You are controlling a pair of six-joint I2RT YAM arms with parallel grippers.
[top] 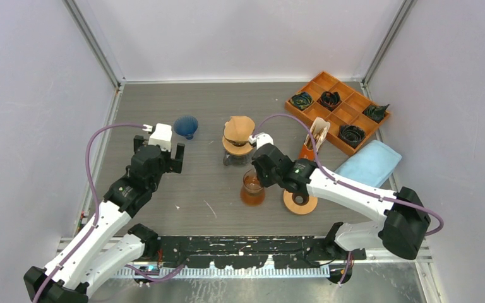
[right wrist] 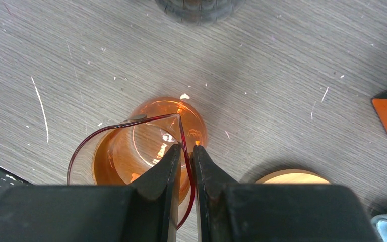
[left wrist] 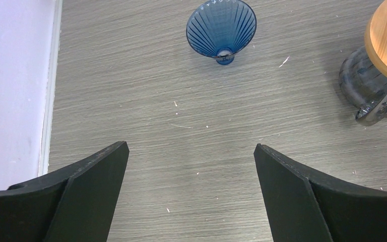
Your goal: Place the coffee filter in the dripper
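Note:
My right gripper (right wrist: pixel 187 148) is shut on the rim of a clear orange dripper (right wrist: pixel 131 156), one finger inside and one outside. The dripper (top: pixel 252 189) stands on the table just in front of a glass carafe (top: pixel 235 158). A wooden collar sits on the carafe with a brown cone-shaped coffee filter (top: pixel 238 128) on top. A blue ribbed dripper (left wrist: pixel 221 28) stands upright at the back left, ahead of my left gripper (left wrist: pixel 191 148). That gripper is wide open with only bare table between its fingers. More paper filters stand in an orange holder (top: pixel 317 136).
An orange compartment tray (top: pixel 328 95) with dark folded items sits at the back right. A light blue cloth (top: pixel 369 163) lies in front of it. A wooden ring (top: pixel 300 203) lies beside the orange dripper. White walls enclose the table.

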